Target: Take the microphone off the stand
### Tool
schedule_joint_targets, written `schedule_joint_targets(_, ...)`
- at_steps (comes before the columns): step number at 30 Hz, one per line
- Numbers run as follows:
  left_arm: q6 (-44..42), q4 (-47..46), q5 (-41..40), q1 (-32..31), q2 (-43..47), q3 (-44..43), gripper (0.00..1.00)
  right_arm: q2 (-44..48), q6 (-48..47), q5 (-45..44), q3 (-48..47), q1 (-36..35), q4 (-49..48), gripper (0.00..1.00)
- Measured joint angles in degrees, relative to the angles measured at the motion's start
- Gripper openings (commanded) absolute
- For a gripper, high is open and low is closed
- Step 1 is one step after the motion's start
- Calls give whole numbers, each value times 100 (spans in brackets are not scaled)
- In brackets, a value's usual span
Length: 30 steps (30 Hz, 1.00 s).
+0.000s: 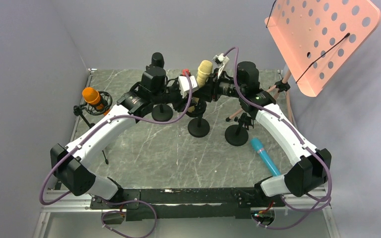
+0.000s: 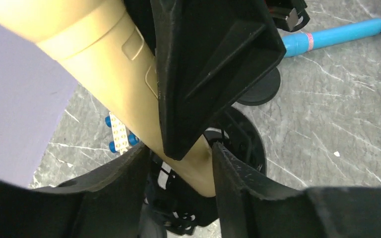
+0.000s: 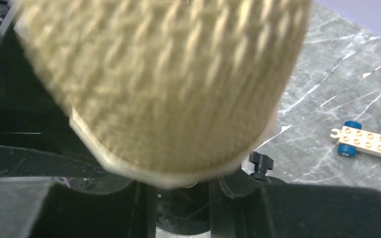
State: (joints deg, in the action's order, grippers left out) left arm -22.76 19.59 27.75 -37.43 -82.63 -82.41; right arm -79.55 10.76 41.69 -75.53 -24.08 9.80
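Note:
The tan microphone [image 1: 204,72] is held tilted above a black round-based stand [image 1: 198,127] at the table's middle. My left gripper [image 1: 193,99] is low on it. In the left wrist view its fingers [image 2: 238,183] close round the microphone's tail [image 2: 198,171]; the left gripper [image 2: 179,148] is about half open. My right gripper [image 1: 210,85] holds the microphone body from the right. In the right wrist view the blurred mesh head [image 3: 168,79] fills the frame above the right gripper [image 3: 178,187], hiding the body.
An orange microphone [image 1: 93,96] sits on a small tripod at the left. A blue microphone [image 1: 265,156] lies on the table at the right. Two more black stand bases [image 1: 236,135] flank the middle one. A pink perforated music stand [image 1: 322,39] overhangs the back right. A toy brick car [image 3: 369,143] lies nearby.

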Motion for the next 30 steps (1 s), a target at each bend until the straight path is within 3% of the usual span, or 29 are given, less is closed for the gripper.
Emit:
schedule_joint_targets(1,11,0,7,-7,-4,28,49,-28,-17,-55,-15,-9,2,0)
schedule_joint_targets(7,7,-177,-26,31,-13,98,48,-264,-310,-144,-595,-33,557,0)
schedule_joint_targets(12,-2,-564,-28,44,17,98,49,-439,-420,-291,-1759,72,1134,0)
schedule_joint_targets(14,-4,-608,-31,44,42,98,53,-511,-391,-291,-2358,160,1156,0)
schedule_joint_targets(18,0,-332,-22,-24,39,153,75,-382,-566,-400,-3276,299,767,0)
schedule_joint_targets(22,-9,-173,-105,-79,116,129,85,404,-1123,-564,-2798,302,887,0)
schedule_joint_targets(26,-46,-76,-127,-83,509,52,88,1429,-1773,-977,-1657,295,1587,0)
schedule_joint_targets(30,-181,-46,-125,-87,1117,-31,87,2076,-2247,-1532,-1161,466,2479,0)
